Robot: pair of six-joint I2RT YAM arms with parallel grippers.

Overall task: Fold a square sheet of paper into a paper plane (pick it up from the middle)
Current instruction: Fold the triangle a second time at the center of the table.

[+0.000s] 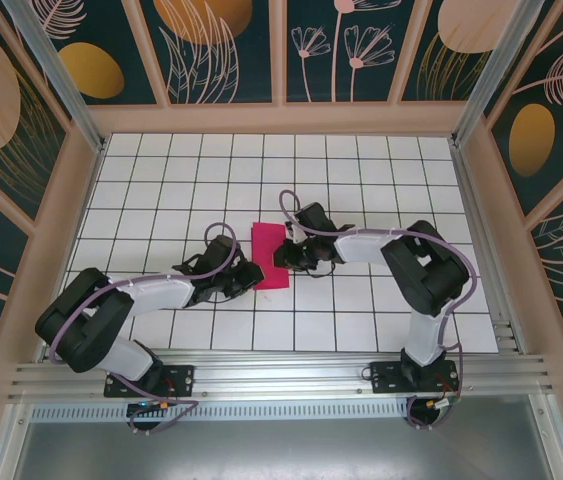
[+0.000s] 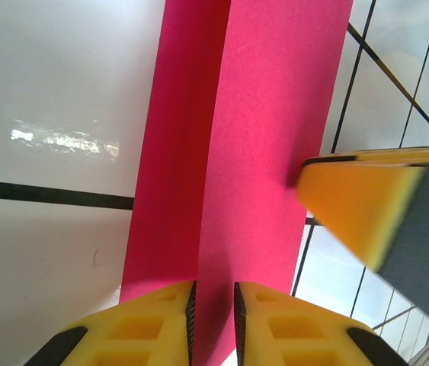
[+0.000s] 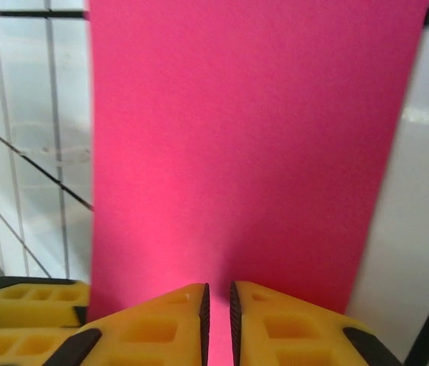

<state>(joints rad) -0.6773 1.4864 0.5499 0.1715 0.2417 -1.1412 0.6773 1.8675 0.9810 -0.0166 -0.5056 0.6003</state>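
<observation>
Two grippers are over one sheet. The left gripper (image 2: 214,309) has its jaws almost together with the sheet's (image 1: 269,256) near left edge in the slit. The right gripper (image 3: 217,305) is slightly open over the sheet, inside its edges. Between them, at mid-table (image 1: 361,160), the sheet forms a narrow strip with one lengthwise line, either a crease or a layer's edge. The first fold is judged done; nose corners and wings remain. The long axis runs from the arm bases toward the far wall, slightly tilted, and with both ends blunt it points neither way.
</observation>
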